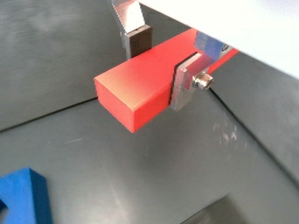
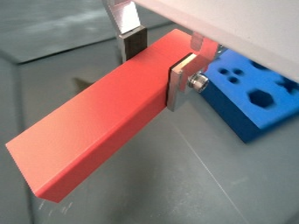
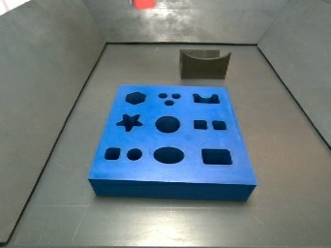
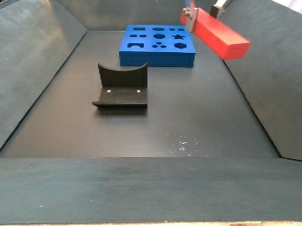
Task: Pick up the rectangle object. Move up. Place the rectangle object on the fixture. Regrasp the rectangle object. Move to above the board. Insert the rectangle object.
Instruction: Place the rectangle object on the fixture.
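red block held in the air, away from the board

the tool point(image 2: 158, 68) is clamped on the rectangle object point(image 2: 105, 127): in both wrist views one silver finger point(image 1: 187, 83) presses flat on one long side of the block and the other finger, with its dark pad point(image 1: 138, 42), sits against the opposite side. the fingers hold the block near one of its ends, so most of its length sticks out past the tool. the block is lifted above the dark floor point(image 4: 177, 124) and touches nothing else.

in a side view the rectangle object point(image 4: 221, 35) hangs just beside the board point(image 4: 160, 44), off its edge and higher than it, and a little tilted. the board lies flat on the floor with all its cutouts open. the fixture point(image 4: 123, 88) stands on the floor well apart from the board, and its notch is free.
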